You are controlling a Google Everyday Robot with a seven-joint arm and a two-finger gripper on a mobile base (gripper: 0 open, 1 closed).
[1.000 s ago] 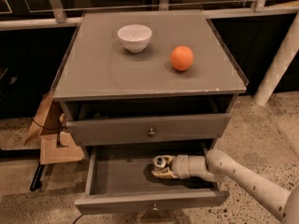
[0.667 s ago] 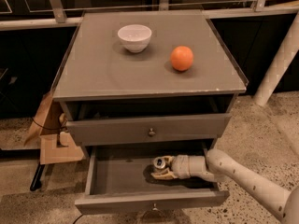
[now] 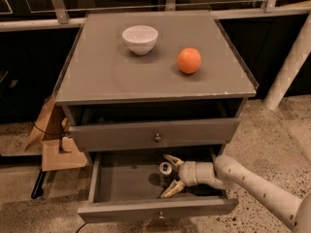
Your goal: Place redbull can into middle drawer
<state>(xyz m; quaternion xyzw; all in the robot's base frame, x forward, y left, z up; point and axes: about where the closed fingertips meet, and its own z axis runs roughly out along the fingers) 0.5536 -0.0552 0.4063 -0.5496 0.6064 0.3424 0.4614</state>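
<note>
inside the middle drawer [image 3: 121, 210], redbull can [image 3: 166, 168] upright between jaws of the released tool [image 3: 165, 176], far from its left wall [image 3: 93, 179]

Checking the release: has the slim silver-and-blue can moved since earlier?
No: the can stays below-right of upper drawer's knob; open gripper flanks it inside the grey middle drawer.
</note>
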